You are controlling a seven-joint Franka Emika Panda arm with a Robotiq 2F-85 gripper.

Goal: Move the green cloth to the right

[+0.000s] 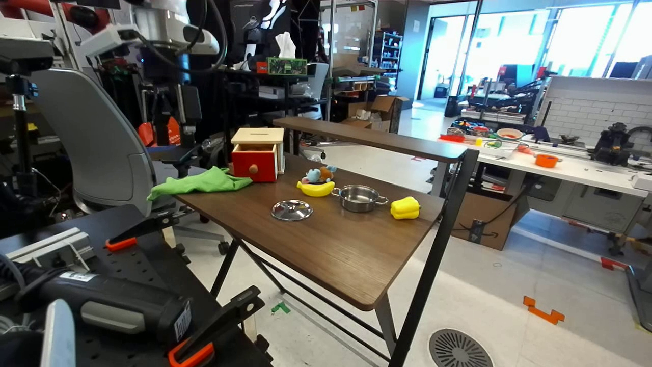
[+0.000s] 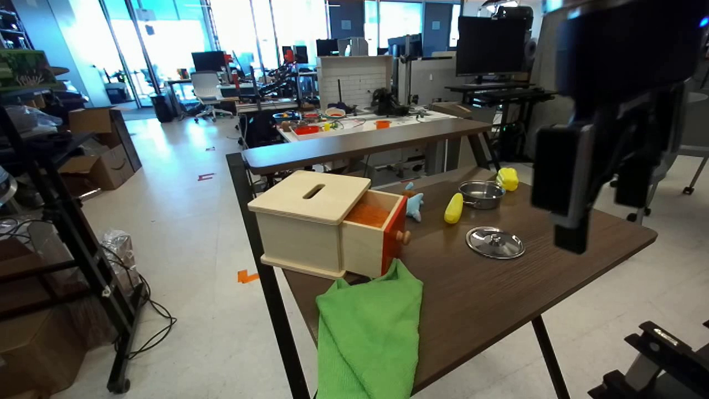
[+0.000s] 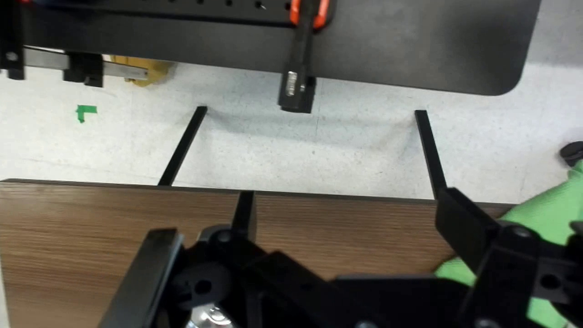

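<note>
The green cloth (image 1: 209, 181) lies crumpled at one end of the brown table, with part of it hanging over the edge. In an exterior view the cloth (image 2: 370, 327) lies in front of the wooden box's drawer. In the wrist view the cloth (image 3: 553, 218) is at the right, partly hidden behind a finger. My gripper (image 3: 347, 198) is open, with nothing between its fingers. It is raised above the table and apart from the cloth. The gripper also shows in both exterior views (image 1: 174, 133) (image 2: 604, 219).
A wooden box (image 2: 299, 233) with a red drawer (image 1: 254, 164) pulled out stands beside the cloth. A plush toy (image 1: 319, 175), yellow banana (image 1: 317, 189), steel pot (image 1: 358, 199), lid (image 1: 292, 210) and yellow pepper (image 1: 405, 208) are on the table (image 1: 326, 244). A raised shelf (image 1: 372, 138) runs along one side.
</note>
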